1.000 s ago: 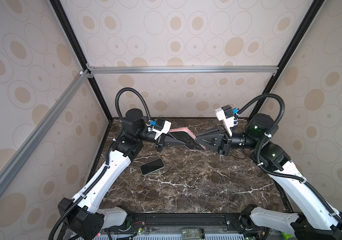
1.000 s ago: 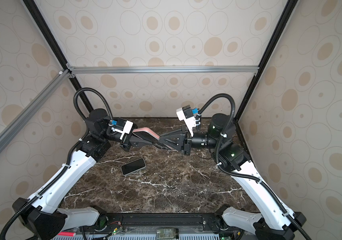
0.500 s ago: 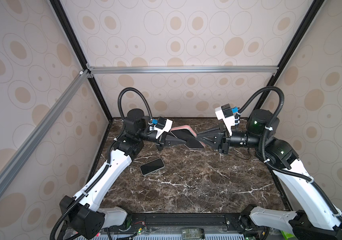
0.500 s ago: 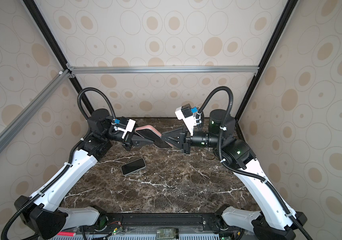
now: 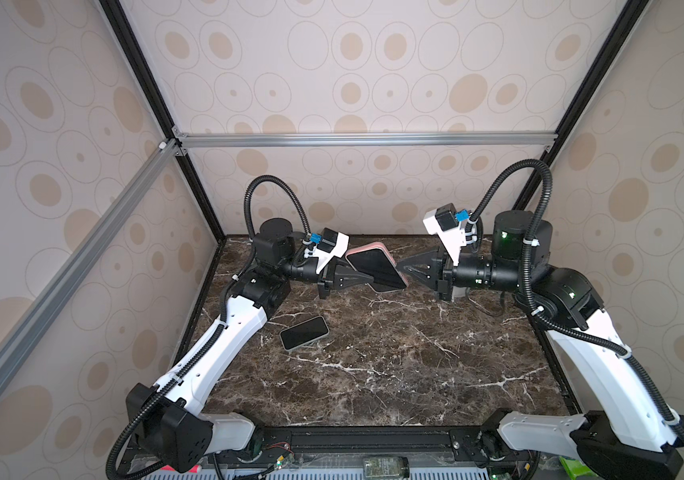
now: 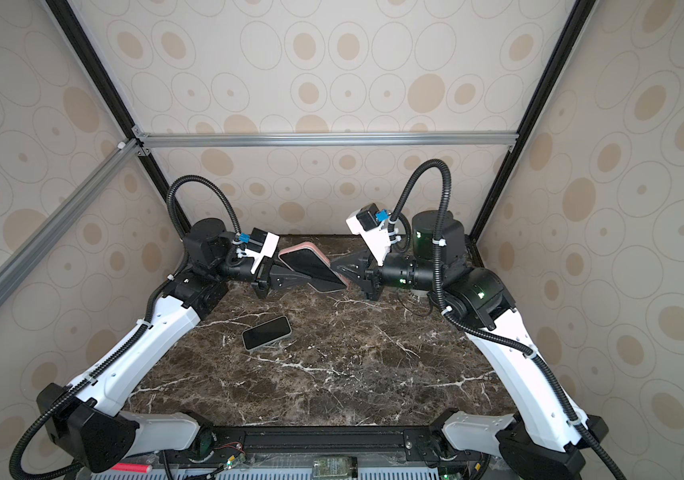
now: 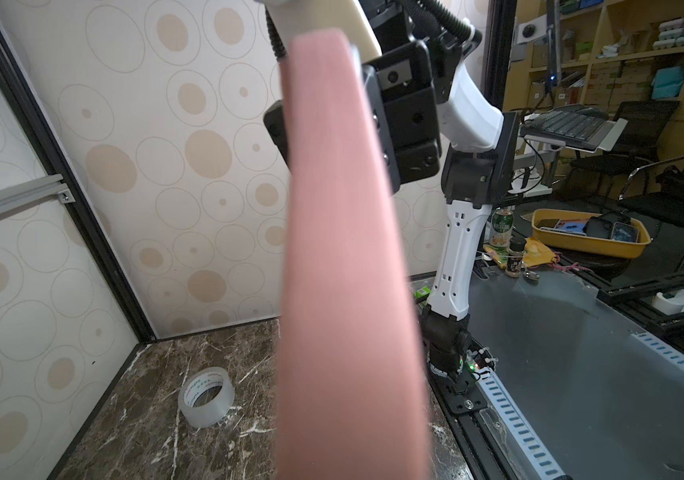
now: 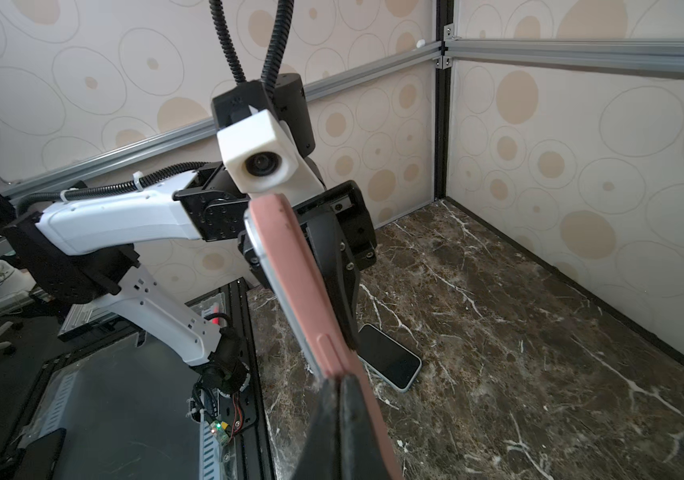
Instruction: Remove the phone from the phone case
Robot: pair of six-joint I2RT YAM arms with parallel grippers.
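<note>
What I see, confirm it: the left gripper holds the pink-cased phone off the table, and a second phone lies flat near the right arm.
One thing wrong: the second phone lies flat near the left arm, not the right; both top views show it. The left gripper does hold the pink-cased phone off the table.

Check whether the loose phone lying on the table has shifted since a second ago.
No. The loose phone lies in the same spot and at the same angle against the white veins of the marble table.

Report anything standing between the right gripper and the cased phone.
Nothing visible does. The right gripper, fingers shut, sits right at the edge of the cased phone, which the left gripper holds above the table.
</note>
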